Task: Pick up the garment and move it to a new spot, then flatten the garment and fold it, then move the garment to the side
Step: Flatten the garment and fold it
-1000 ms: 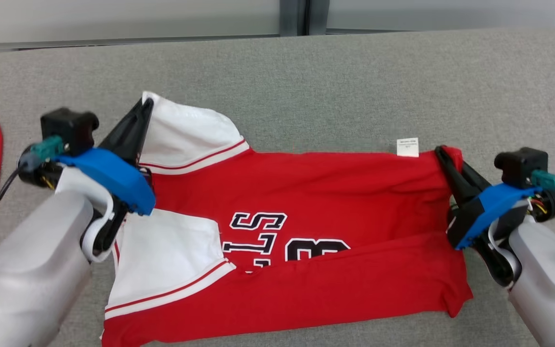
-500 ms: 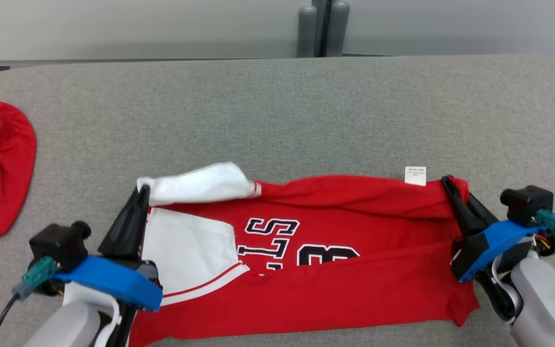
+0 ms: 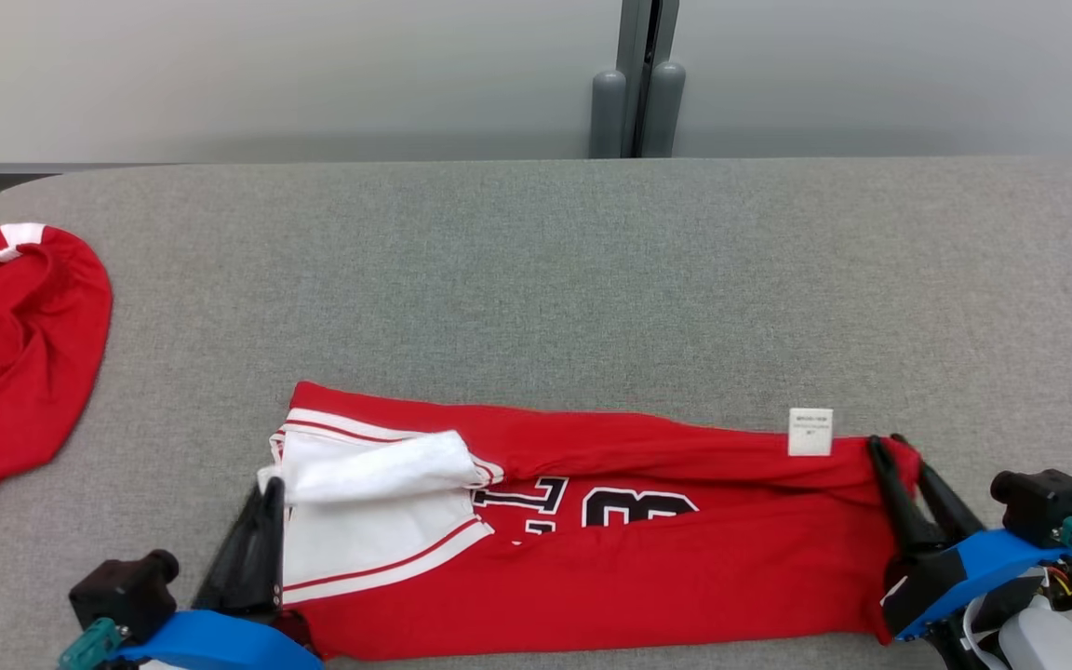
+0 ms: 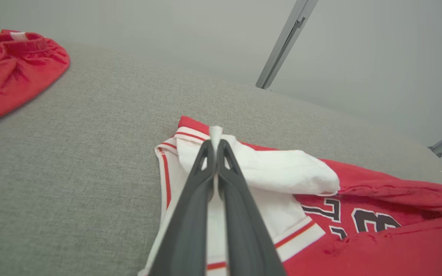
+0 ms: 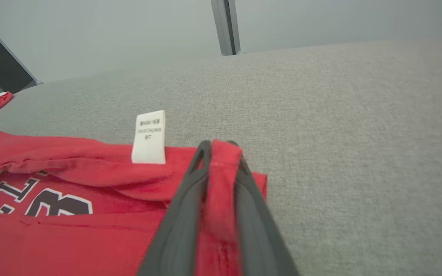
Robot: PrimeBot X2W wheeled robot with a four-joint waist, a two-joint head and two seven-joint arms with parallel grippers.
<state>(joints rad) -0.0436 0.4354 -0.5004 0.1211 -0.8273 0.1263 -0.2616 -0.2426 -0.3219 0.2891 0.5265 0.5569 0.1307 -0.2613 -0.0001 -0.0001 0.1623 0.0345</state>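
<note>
Jersey [image 3: 592, 568] pinched at both ends — half folded.
I saw left gripper [image 4: 215, 142] shut on white sleeve [image 4: 282, 172], right gripper [image 5: 221, 147] nipping the hem [image 5: 215, 199] — folds hid most lettering [image 3: 638, 507].

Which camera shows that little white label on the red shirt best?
The right wrist view: the white label is near and large, its print lines visible, on the red shirt. The head view shows a tiny square; the left wrist view has it small, at its edge.
</note>
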